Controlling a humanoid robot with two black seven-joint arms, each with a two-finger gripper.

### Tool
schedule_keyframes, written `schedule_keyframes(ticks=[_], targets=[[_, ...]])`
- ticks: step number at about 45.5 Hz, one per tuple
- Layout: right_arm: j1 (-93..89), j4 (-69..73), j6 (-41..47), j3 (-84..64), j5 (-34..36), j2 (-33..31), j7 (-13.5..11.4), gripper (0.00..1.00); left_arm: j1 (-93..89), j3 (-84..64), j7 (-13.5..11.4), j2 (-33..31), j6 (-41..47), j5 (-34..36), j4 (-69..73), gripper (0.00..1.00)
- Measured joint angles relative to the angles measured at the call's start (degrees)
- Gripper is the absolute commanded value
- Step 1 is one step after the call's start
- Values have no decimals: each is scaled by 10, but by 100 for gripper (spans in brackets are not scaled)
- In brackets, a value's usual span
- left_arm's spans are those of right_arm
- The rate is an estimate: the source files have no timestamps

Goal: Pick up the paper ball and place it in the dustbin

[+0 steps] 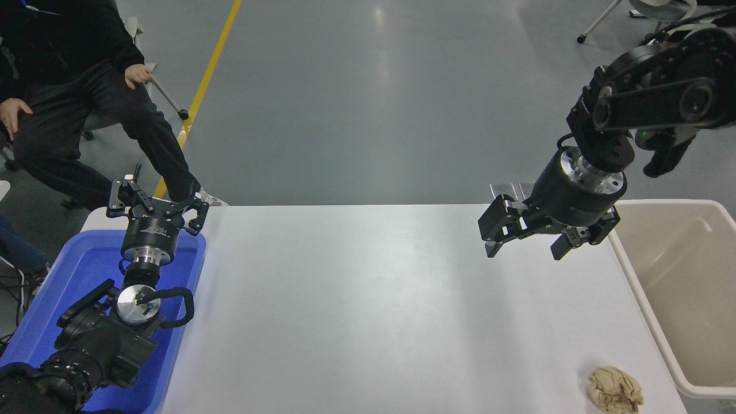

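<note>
The table [368, 310] is plain white, without pattern. The paper ball [615, 390] is tan-brown, with darker shading in its wrinkles. The dustbin [638, 299] is a uniform beige-cream. The tray [190, 276] is bright blue. The left gripper [158, 201] is black, with a silver metal ring behind it; the right gripper [524, 246] is likewise black, backed by a silver ring, and a small green light is seen on the arm above. The floor [368, 98] is grey-green and is crossed by a yellow line [201, 92]. The seated person [69, 75] is dressed in black.
</note>
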Motion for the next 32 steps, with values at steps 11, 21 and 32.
schedule_keyframes(ticks=[11, 21, 32], targets=[[-6, -1, -3, 2, -19, -34, 0, 100, 0, 0, 0, 0, 0, 0, 0, 99], [-22, -1, -4, 4, -78, -108, 0, 100, 0, 0, 0, 0, 0, 0, 0, 99], [-50, 3, -5, 16, -158, -216, 0, 100, 0, 0, 0, 0, 0, 0, 0, 99]])
